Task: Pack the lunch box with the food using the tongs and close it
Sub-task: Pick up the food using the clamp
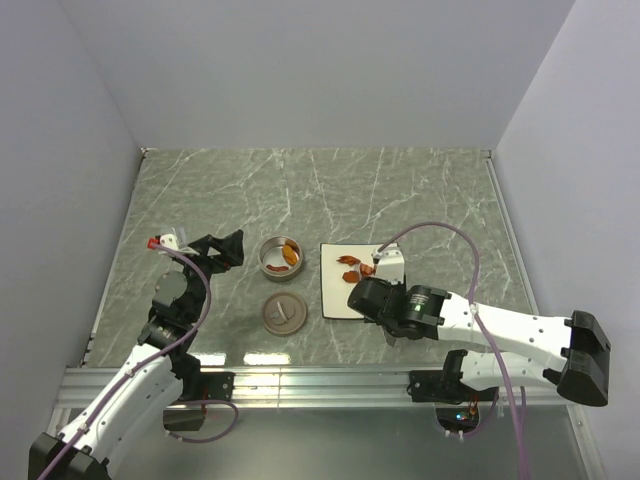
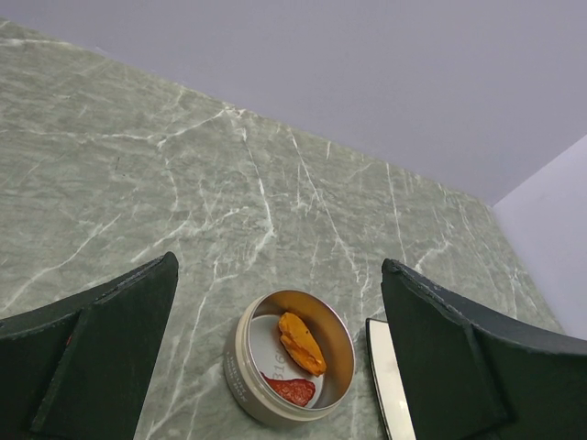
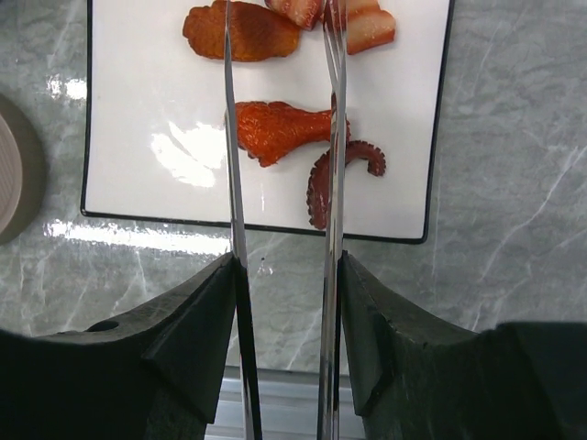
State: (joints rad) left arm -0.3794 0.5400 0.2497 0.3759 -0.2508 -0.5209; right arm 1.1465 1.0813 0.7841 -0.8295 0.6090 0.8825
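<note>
The lunch box point(image 1: 264, 258) is a round silver tin left of the white plate point(image 1: 335, 300), seen close in the left wrist view point(image 2: 240, 362). It holds an orange food piece point(image 2: 301, 342) and a red one point(image 2: 293, 391). Its lid point(image 1: 283, 314) lies flat in front of it. My right gripper point(image 3: 286, 266) is shut on the tongs point(image 3: 228, 165), whose two arms stand apart over the plate, either side of a red drumstick piece point(image 3: 280, 128). A tentacle piece point(image 3: 335, 179) and an orange piece point(image 3: 252, 32) lie close by. My left gripper point(image 2: 280, 264) is open and empty, left of the tin.
The white square plate point(image 3: 128, 110) has a thin black rim. A metal rail point(image 1: 330, 380) runs along the table's near edge. Grey walls close in the left, back and right sides. A purple cable point(image 1: 440, 228) arcs over the right arm.
</note>
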